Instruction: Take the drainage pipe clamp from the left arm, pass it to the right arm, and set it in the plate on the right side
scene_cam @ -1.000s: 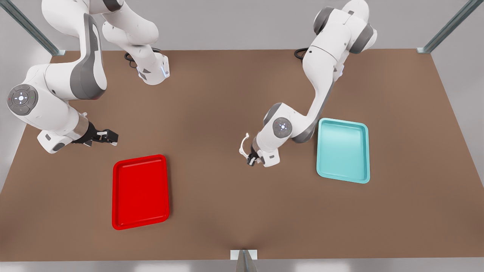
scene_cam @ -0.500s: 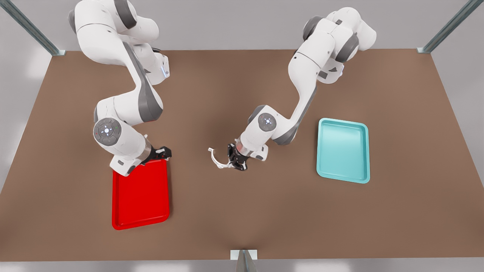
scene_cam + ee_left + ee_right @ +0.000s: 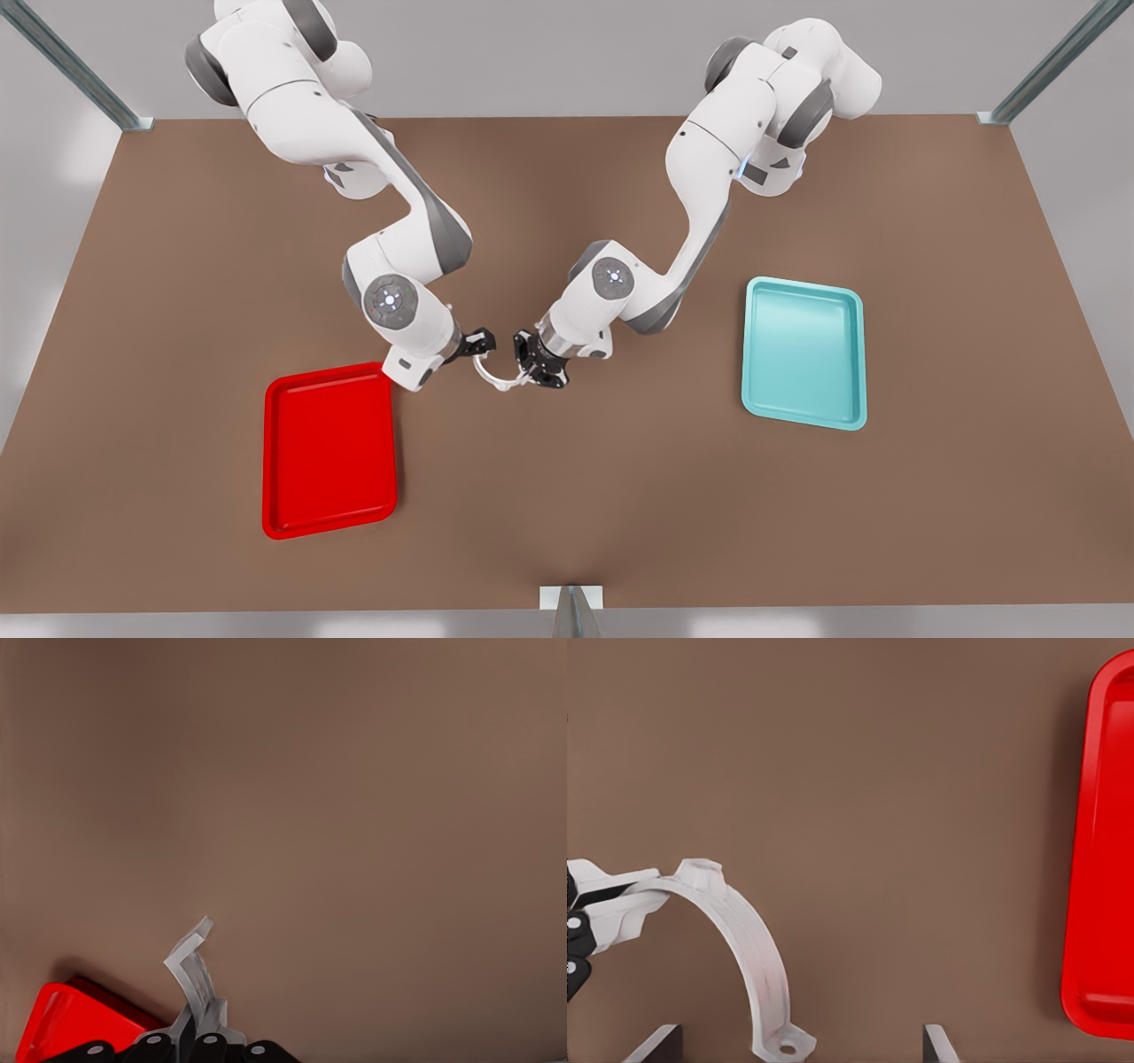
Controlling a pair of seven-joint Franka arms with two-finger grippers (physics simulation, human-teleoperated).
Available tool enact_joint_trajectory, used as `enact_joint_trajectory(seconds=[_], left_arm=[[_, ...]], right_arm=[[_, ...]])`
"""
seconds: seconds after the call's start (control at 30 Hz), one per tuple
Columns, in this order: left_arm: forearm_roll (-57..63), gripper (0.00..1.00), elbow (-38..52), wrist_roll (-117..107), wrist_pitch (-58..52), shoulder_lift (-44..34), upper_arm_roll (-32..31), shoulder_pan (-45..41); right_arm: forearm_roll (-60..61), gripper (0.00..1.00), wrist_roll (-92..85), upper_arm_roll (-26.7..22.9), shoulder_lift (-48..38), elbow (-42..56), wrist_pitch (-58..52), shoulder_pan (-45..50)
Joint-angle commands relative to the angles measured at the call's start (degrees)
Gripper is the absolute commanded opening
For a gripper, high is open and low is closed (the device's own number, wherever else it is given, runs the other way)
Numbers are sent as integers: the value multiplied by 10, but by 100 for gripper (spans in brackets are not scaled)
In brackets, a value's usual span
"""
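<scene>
The drainage pipe clamp (image 3: 493, 377), a thin white half-ring, hangs above the table's middle, between the two grippers. My left gripper (image 3: 530, 370), on the arm at the front view's right, is shut on one end of the clamp (image 3: 190, 979). My right gripper (image 3: 478, 341), on the arm at the front view's left, is open at the other end. In the right wrist view the clamp's (image 3: 744, 930) free tab lies between the right gripper's spread fingers (image 3: 656, 1041). The red plate (image 3: 330, 452) lies on the table just beside the right gripper.
A light teal tray (image 3: 804, 353) lies at the front view's right, beyond the left arm's elbow. Brown tabletop stretches between the two trays. Metal frame posts stand at the back corners, and one post (image 3: 571, 611) at the front edge.
The right arm swung from over the red plate's near corner to the clamp's free end. The left gripper carried the clamp slightly toward the front view's left.
</scene>
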Motion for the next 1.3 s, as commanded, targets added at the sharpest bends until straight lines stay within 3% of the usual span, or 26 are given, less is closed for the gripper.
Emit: enact_joint_trajectory(seconds=[0.0, 0.4, 0.5, 0.53, 0.63, 0.7, 0.73, 0.77, 0.8, 1.1, 1.27], left_arm=[[2, 21, 0, -206, 1, -1, -3, 1], [2, 21, 0, -172, -3, -4, -12, 2], [2, 21, 0, -172, -3, -4, -12, 2], [2, 21, 0, -172, -3, -4, -12, 2], [2, 21, 0, -172, -3, -4, -13, 1], [2, 21, 0, -149, -3, -4, -21, 1], [2, 21, 0, -149, -3, -4, -21, 1], [2, 55, 0, -148, -3, -4, -21, 1], [2, 100, 0, -149, -3, -5, -21, 1], [0, 100, -11, -71, -47, -39, -36, 1], [-5, 100, -98, 108, -91, -117, -71, 47]], right_arm=[[1, 100, 97, 3, -1, -7, 30, -2], [-8, 100, 92, 8, 10, -36, 61, -8], [-18, 92, 93, 9, 18, -36, 65, -5], [-18, 87, 93, 9, 20, -36, 66, -3], [-18, 54, 91, 9, 21, -36, 66, -3], [-18, 24, 90, 9, 21, -36, 66, -3], [-18, 21, 90, 9, 21, -35, 67, -5], [-18, 21, 90, 9, 21, -35, 67, -6], [-18, 21, 90, 9, 21, -35, 67, -6], [-19, 21, 58, 1, 21, -34, 65, -30], [-105, 21, 23, 1, 52, -47, 64, -93]])
